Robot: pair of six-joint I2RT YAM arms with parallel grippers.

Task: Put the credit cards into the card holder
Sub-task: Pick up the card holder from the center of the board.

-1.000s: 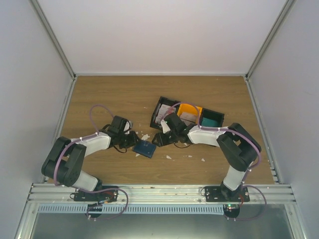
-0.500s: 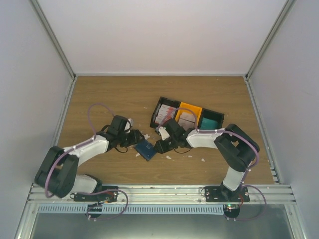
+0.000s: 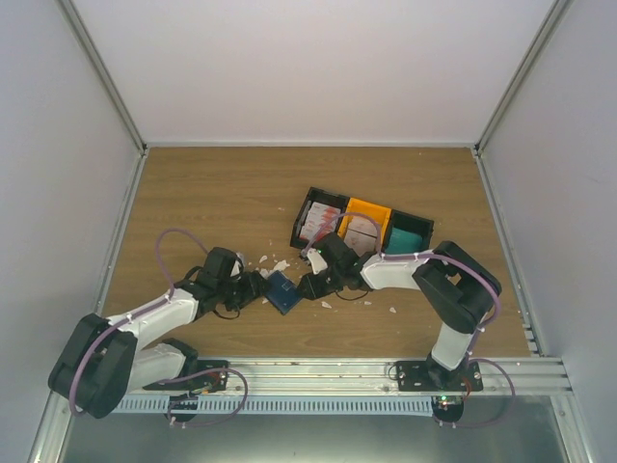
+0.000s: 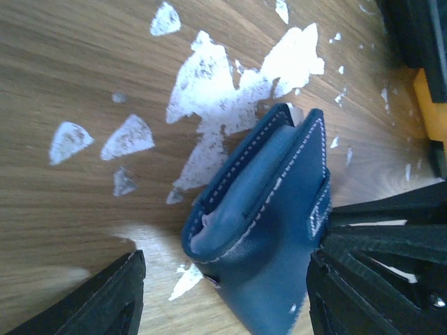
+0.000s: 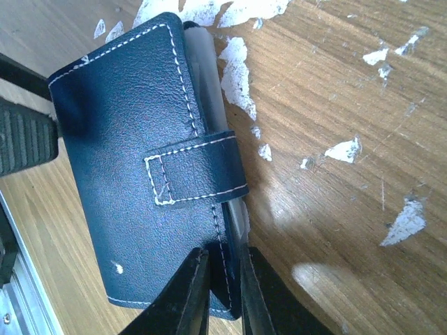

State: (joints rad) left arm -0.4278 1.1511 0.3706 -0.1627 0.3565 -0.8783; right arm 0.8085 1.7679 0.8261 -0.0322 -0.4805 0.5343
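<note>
Pinching the holder (image 5: 140,160) by one short edge, the right fingers (image 5: 188,293) are clenched on it, the leather squeezed between them. My guess is they pin it so it cannot slide on the table (image 3: 193,193) while the other arm works. The left fingers (image 4: 105,300) stand released, one on each side of the holder, with bare wood showing between the outer one and the leather, grasping nothing. I'd say they are placed to take the free flap and spread it open. The holder is folded, its strap across the back and a pale inner leaf peeking out at one edge. It rests among white scraps (image 4: 230,105) close to the near edge, about midway between the left and right edges. The cards (image 3: 322,221) sit well apart from it in the trays (image 3: 369,205), further toward the far edge and right of the middle. Opening the holder seems the step in hand.
</note>
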